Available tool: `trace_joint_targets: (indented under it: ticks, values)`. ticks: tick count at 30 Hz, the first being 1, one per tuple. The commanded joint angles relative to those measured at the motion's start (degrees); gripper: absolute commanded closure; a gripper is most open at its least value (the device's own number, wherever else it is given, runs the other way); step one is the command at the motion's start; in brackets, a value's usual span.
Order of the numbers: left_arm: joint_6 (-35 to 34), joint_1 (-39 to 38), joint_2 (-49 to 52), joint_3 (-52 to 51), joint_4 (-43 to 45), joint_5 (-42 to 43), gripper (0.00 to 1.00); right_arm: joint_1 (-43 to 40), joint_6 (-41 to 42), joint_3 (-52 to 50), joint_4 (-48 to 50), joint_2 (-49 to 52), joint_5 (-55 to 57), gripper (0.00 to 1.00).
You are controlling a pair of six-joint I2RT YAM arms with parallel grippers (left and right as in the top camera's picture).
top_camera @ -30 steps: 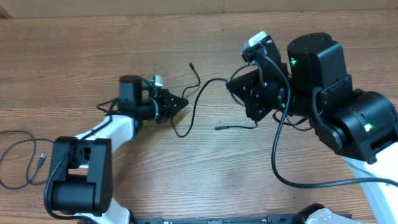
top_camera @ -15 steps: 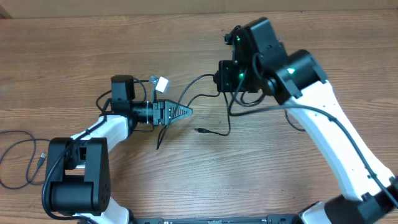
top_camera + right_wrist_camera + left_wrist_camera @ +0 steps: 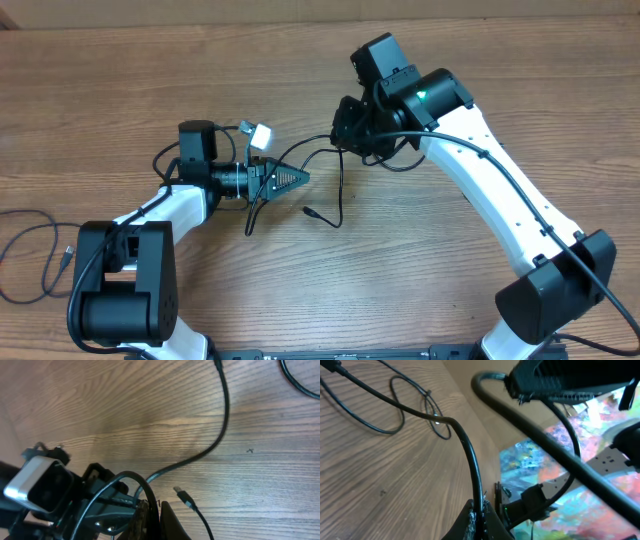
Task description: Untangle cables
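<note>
One thin black cable [image 3: 318,150] stretches between both grippers over the wooden table. My left gripper [image 3: 299,179] points right and is shut on it. My right gripper [image 3: 343,133], a short way up and to the right, is also shut on it. A loose end with a small plug [image 3: 309,212] lies below them, and another strand [image 3: 252,222] trails down under the left gripper. The left wrist view has the cable [image 3: 470,455] rising out of the shut left gripper [image 3: 481,519]. In the right wrist view the right gripper [image 3: 153,514] pinches the cable, with a USB plug [image 3: 184,497] beside it.
A second thin cable [image 3: 30,240] lies looped at the table's far left, its plug [image 3: 68,254] near the left arm's base [image 3: 125,290]. The right arm [image 3: 500,200] spans the right side. The arms' own thick black cables [image 3: 395,160] hang nearby.
The right arm has swung back and left with the cable, ending close to the left gripper. The loose plug end has been dragged left. The left gripper has risen a little and is still moving slowly.
</note>
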Motion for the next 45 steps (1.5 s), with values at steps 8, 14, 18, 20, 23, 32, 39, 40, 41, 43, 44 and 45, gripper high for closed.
trace_joint_targets:
  ticks: [8, 14, 18, 20, 23, 32, 39, 40, 41, 43, 44, 45]
  values:
    - [3.1, -0.2, -0.4, -0.2, 0.0, -2.7, 0.96, 0.2, 7.0, -7.9, 5.1, -0.4, -0.8, 0.8]
    - [3.1, -0.9, -0.4, -0.2, 0.0, -3.3, 0.96, 0.2, 7.3, -7.9, 8.5, -0.4, -3.9, 0.56]
    - [3.8, -0.9, -0.4, -0.2, 0.0, -3.6, 0.96, 0.2, 9.8, -7.9, 7.8, -0.4, -3.9, 0.35]
    - [4.1, -0.9, -0.4, -0.2, 0.0, -3.6, 0.96, 0.2, 14.5, -7.9, 5.4, -0.4, -3.9, 0.04]
    - [4.6, -0.9, -0.4, -0.2, 0.0, -3.6, 0.96, 0.4, 20.3, -8.2, 4.0, -0.4, -3.9, 0.0]
    - [4.6, -0.9, -0.4, -0.2, -0.4, -3.3, 0.96, 0.7, 39.6, -19.0, 17.0, -0.4, -4.2, 0.0]
    - [4.6, -0.9, -0.4, -0.2, -1.6, -2.8, 0.96, 0.7, 42.9, -23.6, 27.4, -0.4, 0.9, 0.23]
    - [4.6, -0.9, -0.4, -0.2, -1.7, -2.6, 0.96, 0.7, 42.8, -23.6, 27.4, -0.4, 1.1, 0.29]
    - [4.6, -0.9, -0.4, -0.2, -1.7, -2.4, 0.96, 0.7, 42.8, -23.6, 27.4, -0.4, 1.2, 0.32]
    - [4.6, -0.9, -0.4, -0.2, -1.6, -1.8, 0.96, 0.7, 42.8, -23.6, 27.4, -0.4, 1.4, 0.34]
    - [4.6, -0.9, -0.4, -0.2, -1.6, -0.9, 0.96, 0.7, 42.8, -23.6, 27.4, -0.4, 1.8, 0.34]
    - [5.2, -0.9, -0.4, -0.2, -1.6, 0.7, 0.96, 0.7, 42.8, -23.6, 27.2, -0.3, 2.4, 0.34]
